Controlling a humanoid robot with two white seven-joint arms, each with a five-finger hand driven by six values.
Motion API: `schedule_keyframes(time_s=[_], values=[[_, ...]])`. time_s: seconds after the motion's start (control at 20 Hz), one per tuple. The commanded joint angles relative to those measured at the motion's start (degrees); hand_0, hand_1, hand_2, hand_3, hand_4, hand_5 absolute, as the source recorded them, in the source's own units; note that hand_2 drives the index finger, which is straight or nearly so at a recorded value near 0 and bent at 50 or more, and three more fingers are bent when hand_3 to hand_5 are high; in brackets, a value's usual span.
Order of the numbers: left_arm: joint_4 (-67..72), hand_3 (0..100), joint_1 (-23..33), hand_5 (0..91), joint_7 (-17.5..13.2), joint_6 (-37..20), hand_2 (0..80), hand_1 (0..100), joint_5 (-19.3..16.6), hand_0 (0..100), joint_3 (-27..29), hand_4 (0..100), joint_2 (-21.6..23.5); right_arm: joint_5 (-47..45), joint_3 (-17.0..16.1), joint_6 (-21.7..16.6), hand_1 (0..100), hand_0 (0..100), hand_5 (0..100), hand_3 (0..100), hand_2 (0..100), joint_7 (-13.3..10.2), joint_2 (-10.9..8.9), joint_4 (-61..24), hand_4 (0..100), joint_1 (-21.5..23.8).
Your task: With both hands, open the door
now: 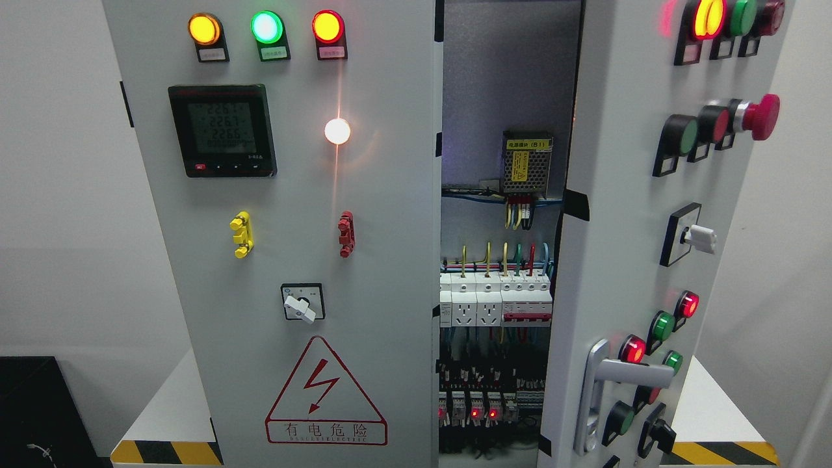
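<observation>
A grey electrical cabinet fills the head view. Its left door (292,227) is closed and carries three lit lamps, a meter (222,131), a rotary switch (302,302) and a red warning triangle (325,396). The right door (624,214) stands swung partly open toward me, with a silver lever handle (611,383) low on it and several coloured buttons. Through the gap between the doors I see wiring, breakers (495,299) and a power supply (528,164). Neither of my hands nor arms shows in this view.
The cabinet stands on a white platform (162,409) with yellow-black hazard tape (166,453) along its front edge. A black box (36,409) sits at the lower left. Pale walls lie behind on both sides.
</observation>
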Motion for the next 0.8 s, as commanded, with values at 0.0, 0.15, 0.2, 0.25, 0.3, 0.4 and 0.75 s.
schedule_keyframes(time_s=[0.0,0.15,0.2,0.25,0.3,0.4,0.75], values=[[-15.38,0,-5.39,0.0,0.21,0.16,0.0,0,6.31,0,-2.86,0,1.81,0.18,0.0,-0.04,0,19,0,0,0,0.0,0.0,0.0,0,0.01],[-15.56,0,-8.73,0.0,0.3,0.16,0.0,0,8.34,0,-3.91,0,1.89,0.18,0.0,-0.04,0,19,0,0,0,0.0,0.0,0.0,0,0.01],[-15.56,0,-9.96,0.0,0.21,0.16,0.0,0,9.13,0,-4.26,0,1.98,0.18,0.0,-0.04,0,19,0,0,0,0.0,0.0,0.0,0,0.01],[-15.56,0,-11.36,0.0,0.21,0.16,0.0,0,10.1,0,-4.61,0,1.98,0.18,0.0,-0.04,0,19,0,0,0,0.0,0.0,0.0,0,0.01],[-15.56,0,-12.77,0.0,0.3,0.16,0.0,0,11.41,0,-4.97,0,2.07,0.18,0.0,0.05,0,19,0,0,0,0.0,0.0,0.0,0,0.01],[-15.64,0,-15.58,0.0,0.82,0.16,0.0,0,14.66,0,-5.06,0,2.07,0.18,0.0,-0.04,0,19,0,0,0,0.0,0.0,0.0,0,0.01],[-15.64,0,-24.64,0.0,4.87,0.69,0.0,0,21.35,0,-6.28,0,2.07,0.18,0.0,0.05,0,19,0,0,0,0.0,0.0,0.0,0,-0.08]])
